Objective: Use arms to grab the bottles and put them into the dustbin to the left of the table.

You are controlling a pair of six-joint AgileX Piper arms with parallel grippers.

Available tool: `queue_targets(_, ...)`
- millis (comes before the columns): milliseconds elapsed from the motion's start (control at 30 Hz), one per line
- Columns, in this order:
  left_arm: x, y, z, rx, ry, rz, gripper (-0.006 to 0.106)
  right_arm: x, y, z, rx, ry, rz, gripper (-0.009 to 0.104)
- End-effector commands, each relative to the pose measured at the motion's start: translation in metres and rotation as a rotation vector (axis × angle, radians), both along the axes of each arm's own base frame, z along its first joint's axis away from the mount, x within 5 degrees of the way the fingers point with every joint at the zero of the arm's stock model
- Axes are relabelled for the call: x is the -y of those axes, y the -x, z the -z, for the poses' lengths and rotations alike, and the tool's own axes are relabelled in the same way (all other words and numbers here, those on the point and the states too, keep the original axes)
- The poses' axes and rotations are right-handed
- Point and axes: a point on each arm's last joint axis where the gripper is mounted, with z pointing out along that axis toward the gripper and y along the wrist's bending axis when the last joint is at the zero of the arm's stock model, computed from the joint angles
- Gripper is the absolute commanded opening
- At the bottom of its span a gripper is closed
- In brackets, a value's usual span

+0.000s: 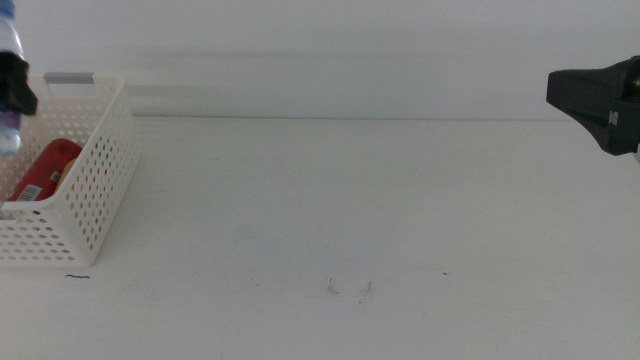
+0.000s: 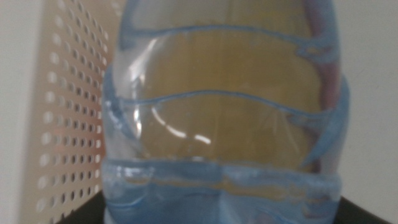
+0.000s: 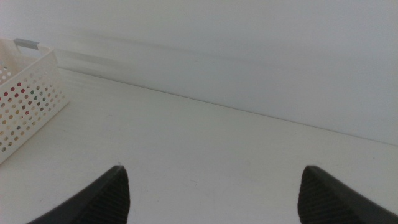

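Left hand (image 1: 14, 85) gripping water bottle (image 2: 224, 118) above dustbin (image 1: 90, 190), right hand (image 3: 211, 193) spread wide, empty

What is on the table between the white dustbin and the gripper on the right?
Nothing: the middle view shows bare table between dustbin and right gripper.

Place: looked like a lab test bench.
Signs: bare white table (image 1: 350, 200), plain white wall (image 1: 330, 50), robot arm (image 1: 600, 95).
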Motion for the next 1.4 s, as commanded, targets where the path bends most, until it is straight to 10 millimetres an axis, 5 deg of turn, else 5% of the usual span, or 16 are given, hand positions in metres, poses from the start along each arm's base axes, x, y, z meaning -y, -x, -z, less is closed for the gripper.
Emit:
queue_targets(0, -0.002, -0.009, 0.001, 0.039, 0.004, 0.01, -0.002, 0.0, 0.001, -0.003, 0.016, 0.005, -0.006, 0.088)
queue_targets(567, -0.018, -0.055, 0.085, -0.061, -0.013, 0.04, 0.003, 0.0, 0.001, -0.003, 0.016, 0.005, -0.006, 0.088)
queue_targets(667, -0.02, -0.058, 0.091, -0.062, -0.027, 0.045, 0.022, 0.0, 0.001, -0.003, 0.016, 0.005, -0.006, 0.088)
queue_targets(867, -0.021, -0.058, 0.091, -0.066, -0.044, 0.05, 0.092, 0.0, 0.001, -0.003, 0.016, 0.005, -0.006, 0.088)
queue_targets(900, -0.021, -0.057, 0.092, -0.079, -0.039, 0.053, 0.094, 0.0, 0.001, -0.003, 0.016, 0.005, -0.006, 0.088)
queue_targets(1100, -0.012, -0.043, 0.06, -0.085, 0.021, 0.018, 0.094, 0.0, 0.001, -0.003, 0.016, 0.005, -0.006, 0.088)
queue_targets(1367, 0.037, 0.002, -0.039, 0.179, 0.087, 0.099, 0.094, 0.0, 0.001, -0.003, 0.016, 0.005, -0.006, 0.088)
